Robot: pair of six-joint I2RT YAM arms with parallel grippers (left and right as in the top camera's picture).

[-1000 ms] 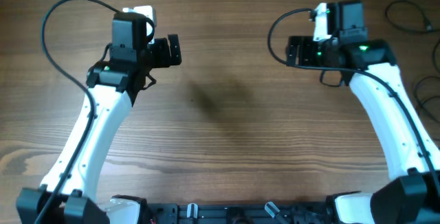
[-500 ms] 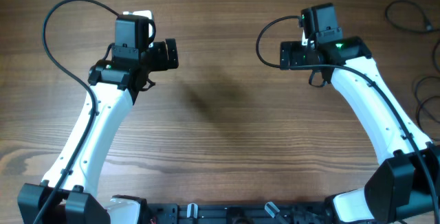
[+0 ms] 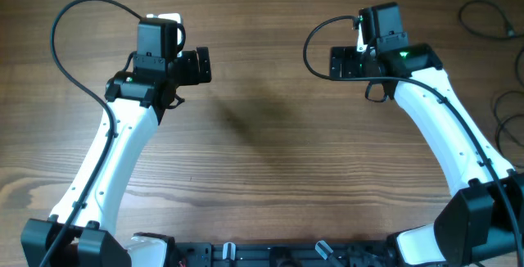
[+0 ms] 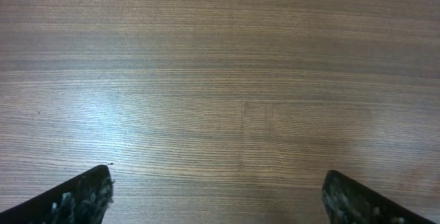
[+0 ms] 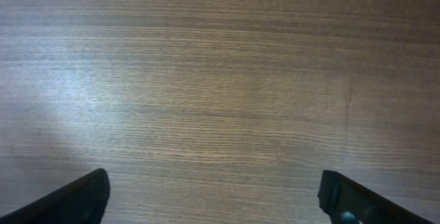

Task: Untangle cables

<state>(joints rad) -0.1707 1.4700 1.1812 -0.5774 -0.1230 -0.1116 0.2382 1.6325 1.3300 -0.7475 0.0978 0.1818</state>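
Thin black cables lie at the table's far right edge in the overhead view: one loose loop (image 3: 485, 15) at the top right and another loop (image 3: 505, 110) lower down. My left gripper (image 3: 204, 65) is open and empty over bare wood at the upper left, far from them. My right gripper (image 3: 336, 62) is open and empty, pointing left, well to the left of the cables. The left wrist view shows only wood between the spread fingertips (image 4: 216, 183). The right wrist view shows the same (image 5: 213, 183). No cable shows in either wrist view.
The thicker black arm cables arc off each wrist, one on the left (image 3: 70, 29) and one on the right (image 3: 315, 42). The wooden table (image 3: 262, 152) spans the whole view. Black robot bases (image 3: 270, 255) line the front edge.
My right arm has swung to the left, away from the cables at the right edge. My left arm has barely shifted. Both grippers stay open.
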